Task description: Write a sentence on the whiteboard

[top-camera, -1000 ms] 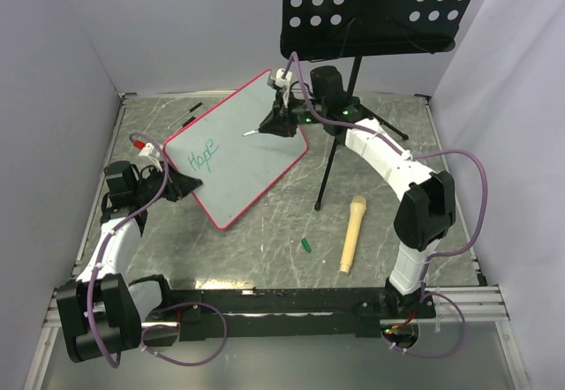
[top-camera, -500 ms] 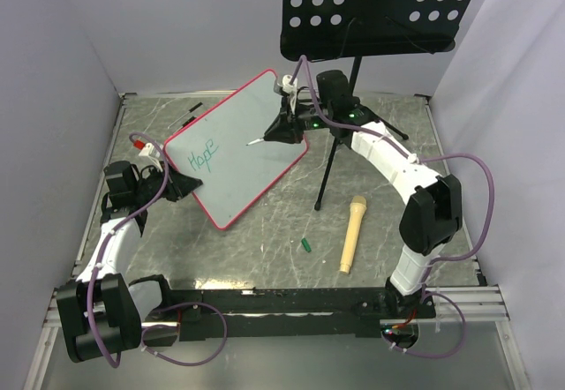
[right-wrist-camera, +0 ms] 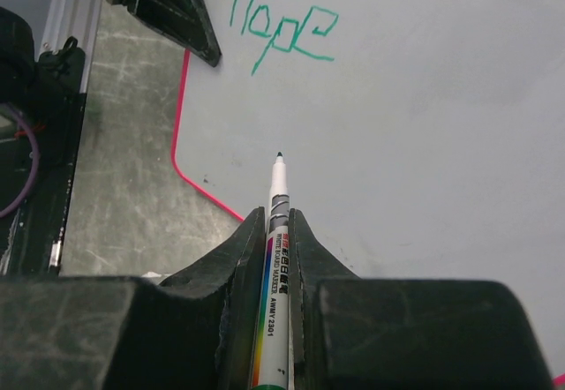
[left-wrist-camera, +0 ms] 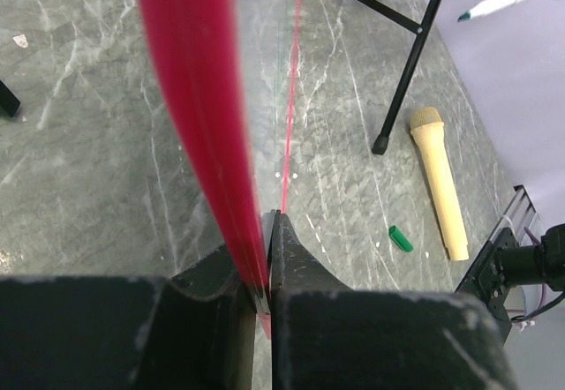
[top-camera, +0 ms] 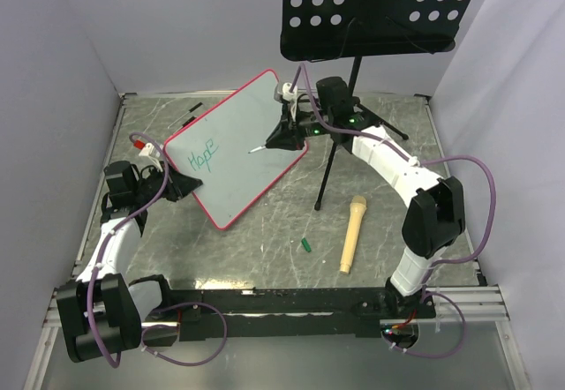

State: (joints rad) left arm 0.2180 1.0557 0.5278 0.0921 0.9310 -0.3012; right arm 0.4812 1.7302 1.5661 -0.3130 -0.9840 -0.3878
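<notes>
The left gripper [top-camera: 181, 184] is clamped shut on the near left edge of the whiteboard [top-camera: 243, 147], its two black fingers pinching the pink-red frame, and it holds the board tilted up off the grey marbled table [top-camera: 265, 231]. The right gripper [top-camera: 281, 134] is closed around a whiteboard marker [right-wrist-camera: 274, 231], the barrel wedged between its fingers and the tip pointing down at the board's middle; whether the tip touches the surface I cannot tell. Behind them a black perforated music stand [top-camera: 380, 11] rises at the far side, its tray cut off by the top of the overhead view, its pole and legs just beside the board's right edge, so room is tight there. The table in front of the board and to its right lies open apart from a small green cap and a cream microphone [top-camera: 351, 233] near the right arm. On the board the sentence [right-wrist-camera: 281, 24] so far reads only "Hope" in teal-green, close to the left gripper, with bare white stretching to its right. The small green cap [top-camera: 305, 245] lies between the board's near corner and the microphone. From the left wrist the board shows edge-on, a blurred red band, its face unreadable.
</notes>
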